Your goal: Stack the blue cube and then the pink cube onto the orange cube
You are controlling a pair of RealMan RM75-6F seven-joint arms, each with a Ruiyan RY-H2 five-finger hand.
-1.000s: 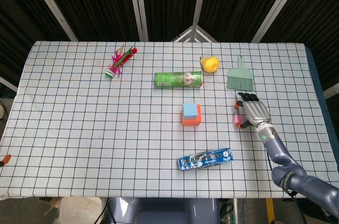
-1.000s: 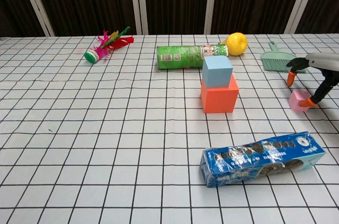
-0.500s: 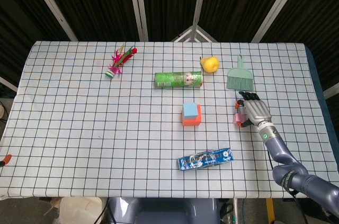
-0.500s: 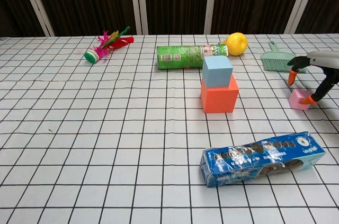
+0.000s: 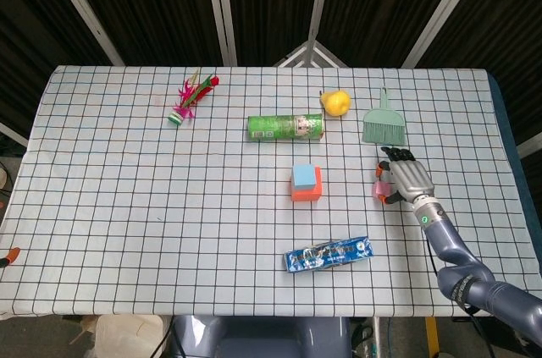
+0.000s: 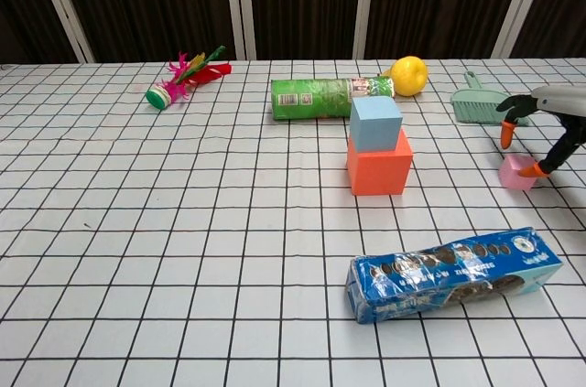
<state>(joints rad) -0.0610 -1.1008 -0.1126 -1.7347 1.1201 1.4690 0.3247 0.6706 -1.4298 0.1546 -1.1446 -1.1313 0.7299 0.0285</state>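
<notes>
Right hand: we see the right hand (image 5: 405, 177) from above in the head view, palm down over the pink cube (image 5: 378, 190); in the chest view the hand (image 6: 549, 126) enters at the frame edge with orange-tipped fingers (image 6: 506, 135) spread apart.
Grasp: one fingertip touches the top edge of the pink cube (image 6: 515, 172) in the chest view, another hangs above and apart from it; we cannot tell whether the cube is pinched or only touched.
Left hand: only an orange fingertip shows, at the left edge of the head view.
View difference, head: the cube shows at the hand's inner side, mostly uncovered, a fingertip over its near edge.
View difference, chest: the cube's front face shows, partly covered by a fingertip, resting on the checked table (image 6: 183, 222).
Stack: the blue cube (image 6: 375, 122) sits on the orange cube (image 6: 378, 172), well apart from the hand toward the table centre; in the head view the blue cube (image 5: 303, 175) covers most of the orange cube (image 5: 308, 190).
Cube looks: plain matte faces, no markings; the blue one is smaller than the orange.
Writing: the green can (image 6: 325, 97) lies on its side beyond the stack, print too small to read; the blue cookie pack (image 6: 453, 273) nearer us than the hand shows pictured dark cookies, lettering illegible.
Near hand: the green brush (image 5: 383, 124) lies just beyond the fingers, the lemon (image 5: 336, 101) further on.
</notes>
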